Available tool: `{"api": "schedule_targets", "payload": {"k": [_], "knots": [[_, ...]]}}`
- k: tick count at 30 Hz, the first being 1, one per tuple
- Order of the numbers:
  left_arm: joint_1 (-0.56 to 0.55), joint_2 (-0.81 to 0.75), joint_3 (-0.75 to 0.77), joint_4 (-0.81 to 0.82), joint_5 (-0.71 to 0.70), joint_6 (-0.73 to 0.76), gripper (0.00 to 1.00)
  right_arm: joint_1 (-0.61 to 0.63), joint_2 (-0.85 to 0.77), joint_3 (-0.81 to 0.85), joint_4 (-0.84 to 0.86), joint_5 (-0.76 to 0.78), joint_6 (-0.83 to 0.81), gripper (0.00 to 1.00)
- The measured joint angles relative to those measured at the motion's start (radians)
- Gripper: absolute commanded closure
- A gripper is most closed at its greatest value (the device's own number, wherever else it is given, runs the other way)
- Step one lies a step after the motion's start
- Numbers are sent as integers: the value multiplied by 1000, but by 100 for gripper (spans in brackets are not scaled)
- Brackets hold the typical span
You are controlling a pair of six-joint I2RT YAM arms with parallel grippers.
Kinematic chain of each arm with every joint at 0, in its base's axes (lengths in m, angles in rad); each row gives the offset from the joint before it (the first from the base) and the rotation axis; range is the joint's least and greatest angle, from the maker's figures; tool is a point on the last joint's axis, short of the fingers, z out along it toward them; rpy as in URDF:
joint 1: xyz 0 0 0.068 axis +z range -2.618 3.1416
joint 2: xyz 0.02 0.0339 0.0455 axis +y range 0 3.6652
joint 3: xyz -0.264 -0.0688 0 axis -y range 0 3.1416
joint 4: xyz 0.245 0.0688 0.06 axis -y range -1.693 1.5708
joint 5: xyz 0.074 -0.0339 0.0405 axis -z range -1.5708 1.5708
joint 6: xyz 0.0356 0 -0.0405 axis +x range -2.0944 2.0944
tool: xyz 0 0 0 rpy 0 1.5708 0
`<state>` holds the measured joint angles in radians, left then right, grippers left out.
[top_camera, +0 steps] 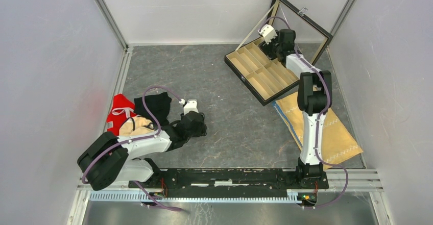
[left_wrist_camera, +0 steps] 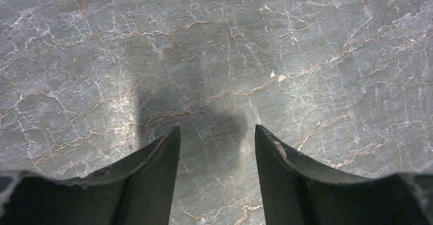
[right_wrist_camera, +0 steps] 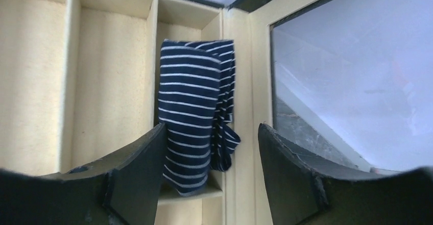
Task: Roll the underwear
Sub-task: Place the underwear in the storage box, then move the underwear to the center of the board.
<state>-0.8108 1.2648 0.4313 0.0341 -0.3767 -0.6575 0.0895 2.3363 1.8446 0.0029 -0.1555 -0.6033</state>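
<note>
Right end effector [right_wrist_camera: 212, 133] spread just above striped underwear [right_wrist_camera: 191, 107], rolled in box's [right_wrist_camera: 110, 72] end compartment. Loose flap could snag a finger and unroll. Left end effector [left_wrist_camera: 217, 133] spread over worktop [left_wrist_camera: 214, 41].

On the tabletop [top_camera: 224, 133], the box [top_camera: 245, 83] is sitting at 1 o'clock, with its lid [top_camera: 305, 15] standing open along its far side. The underwear [right_wrist_camera: 191, 118] is lying in the compartment right beside the lid. The cloth [top_camera: 339, 138] is lying at 4 o'clock, just in front of the box. The pile [top_camera: 127, 115] of clothes is lying at 9 o'clock. The left gripper [left_wrist_camera: 217, 133] is hanging over bare tabletop at the pile's 3 o'clock; the right gripper [right_wrist_camera: 212, 126] is hanging above the underwear.
</note>
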Motion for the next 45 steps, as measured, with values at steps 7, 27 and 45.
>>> {"api": "schedule_targets", "payload": {"k": [7,27,45], "knots": [[5,-5,2,-2,22,0,37,1,-187,-74,38,-52,45,28],[5,-322,53,-232,-61,-29,21,55,-892,-695,18,-163,756,31],[157,-364,176,-537,-274,-71,15,605,-1539,-1365,-227,84,781,21]]}}
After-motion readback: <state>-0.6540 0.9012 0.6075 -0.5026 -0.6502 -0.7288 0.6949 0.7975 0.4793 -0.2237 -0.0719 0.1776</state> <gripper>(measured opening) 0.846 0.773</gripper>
